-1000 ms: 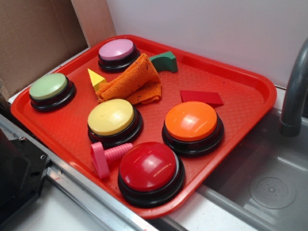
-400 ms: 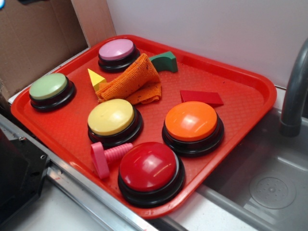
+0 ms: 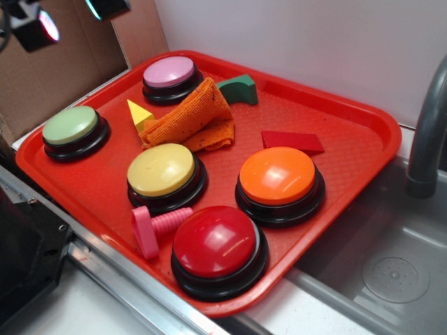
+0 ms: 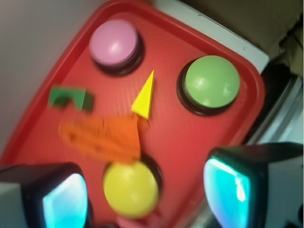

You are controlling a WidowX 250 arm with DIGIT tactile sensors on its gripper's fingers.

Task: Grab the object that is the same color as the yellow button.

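We note the gripper (image 3: pixel 66 15) has just entered the exterior view at the top left corner, where a second ago nothing showed; it hangs in front of the cardboard wall, well apart from the red tray (image 3: pixel 335 171). In the wrist view its jaws stand spread wide and empty. Reading left to right on the tray: green button (image 3: pixel 70 125), then the yellow wedge block (image 3: pixel 138 114), touching the orange mesh cloth (image 3: pixel 188 122) on its right side, with the yellow button (image 3: pixel 161 169) nearer the camera, then the orange button (image 3: pixel 277 175). Nothing on the tray has shifted. We judge the approach is only starting; the wedge lies untouched, and the cloth beside it could snag a finger.
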